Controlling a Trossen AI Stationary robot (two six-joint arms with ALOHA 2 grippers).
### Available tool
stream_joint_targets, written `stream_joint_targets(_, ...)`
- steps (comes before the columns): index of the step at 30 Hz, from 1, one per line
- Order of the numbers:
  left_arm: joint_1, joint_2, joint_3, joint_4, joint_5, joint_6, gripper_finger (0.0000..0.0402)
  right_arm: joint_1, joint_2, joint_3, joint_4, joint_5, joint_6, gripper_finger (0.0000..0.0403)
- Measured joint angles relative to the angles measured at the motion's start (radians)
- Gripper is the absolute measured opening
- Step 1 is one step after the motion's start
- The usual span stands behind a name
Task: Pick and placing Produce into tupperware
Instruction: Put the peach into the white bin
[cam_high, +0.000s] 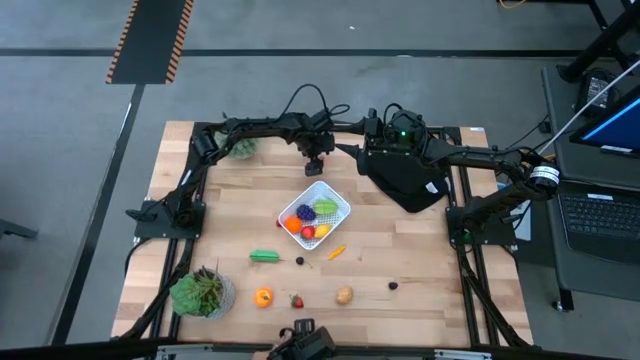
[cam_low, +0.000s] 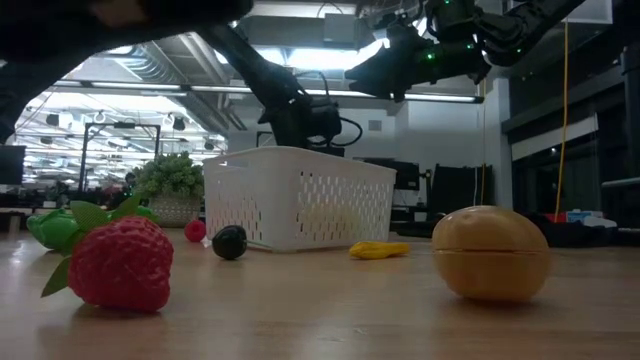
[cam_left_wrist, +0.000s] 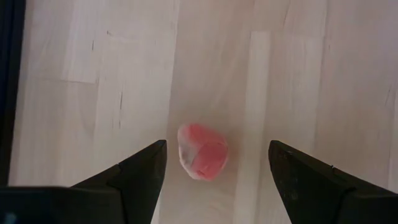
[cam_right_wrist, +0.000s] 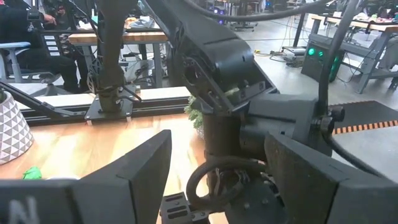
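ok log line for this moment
left gripper: open above red piece | right gripper: open, waiting | tupperware: partly filled

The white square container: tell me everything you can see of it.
The white square plastic container has rounded corners, a dotted mesh bottom and, in the low view, walls pierced with rows of small slots. It stands upright on the wooden table, turned cornerwise near the middle. Inside lie a purple piece, a green one, an orange one, and yellow and red ones. The left gripper hangs open just behind it; nothing grips it.
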Motion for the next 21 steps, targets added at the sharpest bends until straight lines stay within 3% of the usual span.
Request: stream_joint_targets(21,0.001,0.020,0.000,-0.002,-0.018,-0.007,0.0172,0.000,0.000,0.000,-0.001,0.000,0.000,0.0259)
